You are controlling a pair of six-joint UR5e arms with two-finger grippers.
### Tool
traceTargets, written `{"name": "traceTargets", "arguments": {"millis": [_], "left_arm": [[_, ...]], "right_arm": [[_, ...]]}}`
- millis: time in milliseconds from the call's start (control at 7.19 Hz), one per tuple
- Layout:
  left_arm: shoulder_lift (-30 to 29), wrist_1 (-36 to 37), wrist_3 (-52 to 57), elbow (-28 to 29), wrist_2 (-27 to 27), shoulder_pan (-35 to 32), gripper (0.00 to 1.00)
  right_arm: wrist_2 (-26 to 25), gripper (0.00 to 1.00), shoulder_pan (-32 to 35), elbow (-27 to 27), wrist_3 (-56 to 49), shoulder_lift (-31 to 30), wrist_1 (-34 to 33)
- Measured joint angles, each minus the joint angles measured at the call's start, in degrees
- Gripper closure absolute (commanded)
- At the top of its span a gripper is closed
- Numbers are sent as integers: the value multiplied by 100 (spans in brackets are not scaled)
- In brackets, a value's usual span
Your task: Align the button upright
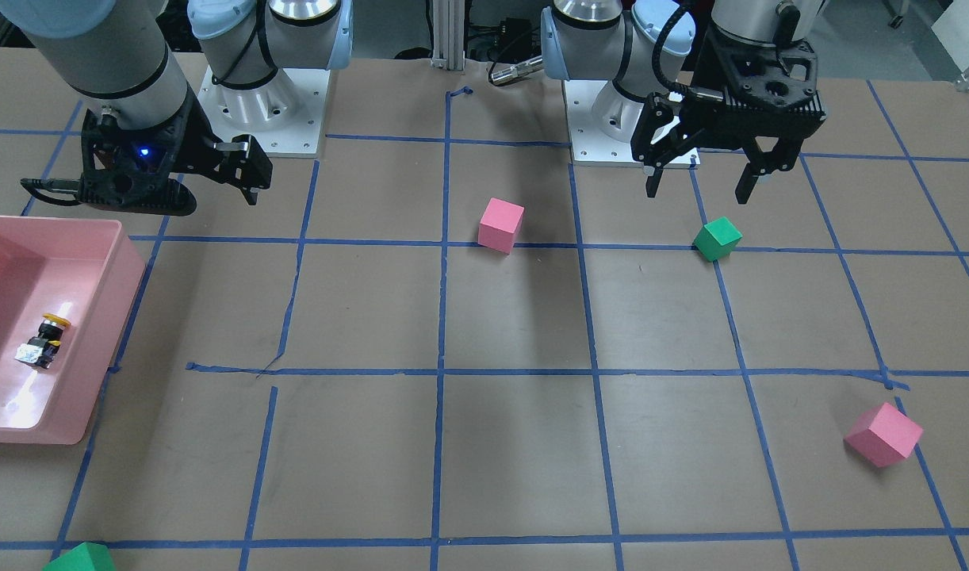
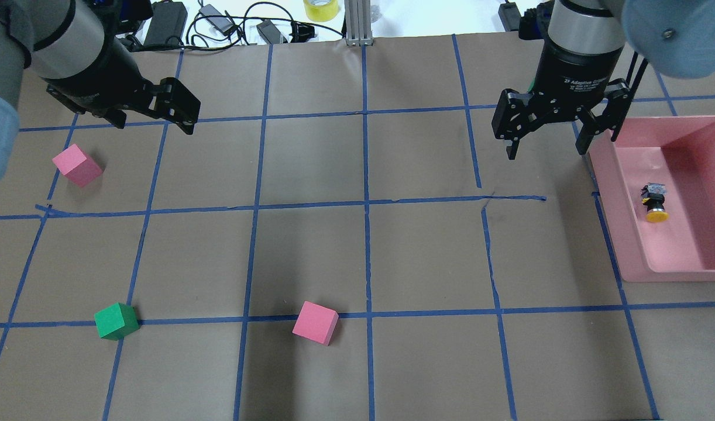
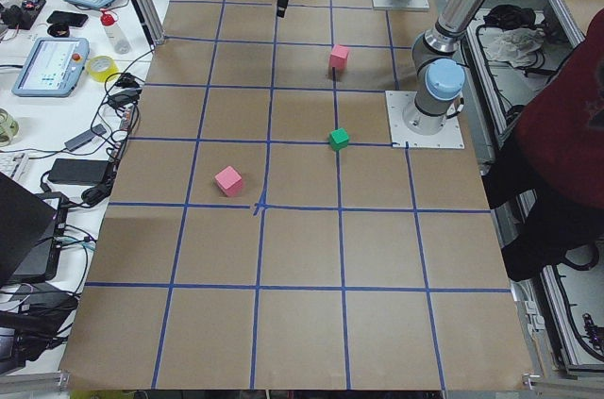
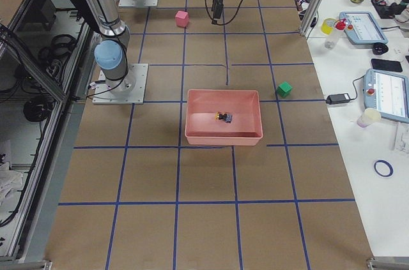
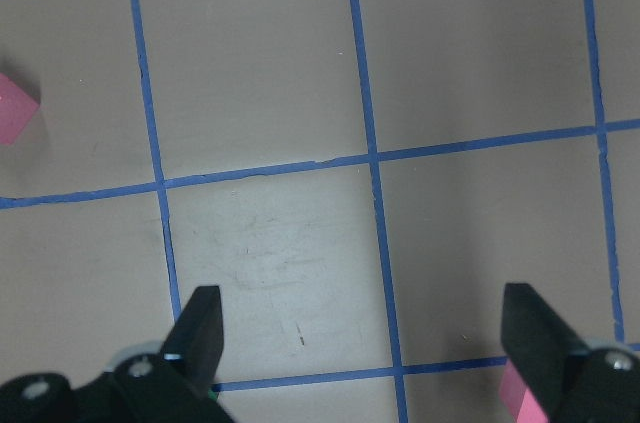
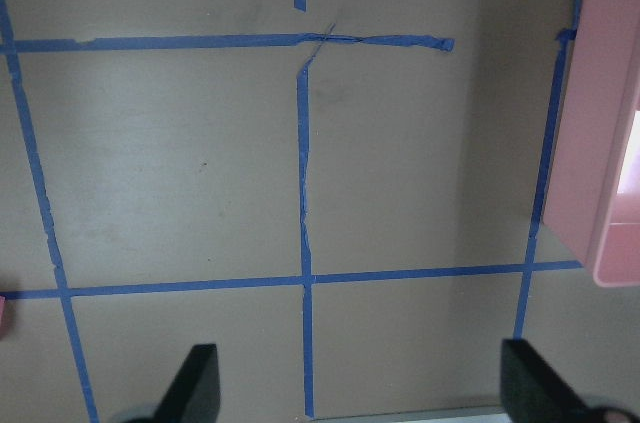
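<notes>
The button (image 2: pixel 656 202) lies on its side in the pink bin (image 2: pixel 621 222) at the right of the table, its yellow cap toward the robot and its silvery block away. It also shows in the front view (image 1: pixel 44 341) and the right side view (image 4: pixel 224 117). My right gripper (image 2: pixel 546 151) is open and empty, above the table just left of the bin. In the right wrist view (image 6: pixel 362 383) the bin's wall (image 6: pixel 610 143) is at the right edge. My left gripper (image 1: pixel 698 190) is open and empty above the left part of the table, over bare paper in its wrist view (image 5: pixel 368 333).
Two pink cubes (image 2: pixel 76 166) (image 2: pixel 315 323) and a green cube (image 2: pixel 116 320) lie on the brown paper with its blue tape grid. Another green cube (image 1: pixel 80 559) sits by the table edge near the bin. Cables and a yellow tape roll (image 2: pixel 319 9) lie beyond the far edge.
</notes>
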Motion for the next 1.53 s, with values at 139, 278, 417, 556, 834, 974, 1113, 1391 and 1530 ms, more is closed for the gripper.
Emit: {"name": "traceTargets", "arguments": {"millis": [139, 278, 417, 556, 834, 974, 1113, 1391, 1530], "left_arm": [[0, 0, 0, -1, 0, 0, 0], [0, 0, 0, -2, 0, 0, 0], [0, 0, 0, -2, 0, 0, 0], [0, 0, 0, -2, 0, 0, 0], [0, 0, 0, -2, 0, 0, 0], [0, 0, 0, -2, 0, 0, 0], [0, 0, 0, -2, 0, 0, 0], [0, 0, 0, -2, 0, 0, 0], [0, 0, 0, -2, 0, 0, 0]], "right_arm": [[1, 0, -1, 2, -8, 3, 0], [-4, 0, -1, 4, -21, 6, 0], [-18, 0, -1, 4, -33, 8, 0], [-30, 0, -1, 4, -39, 5, 0], [-53, 0, -8, 4, -56, 15, -3], [-55, 0, -23, 10, -59, 39, -23], [-54, 0, -38, 30, -53, 64, -56], [-58, 0, -57, 112, -10, 92, -158], [-62, 0, -59, 133, 11, 95, -173]]}}
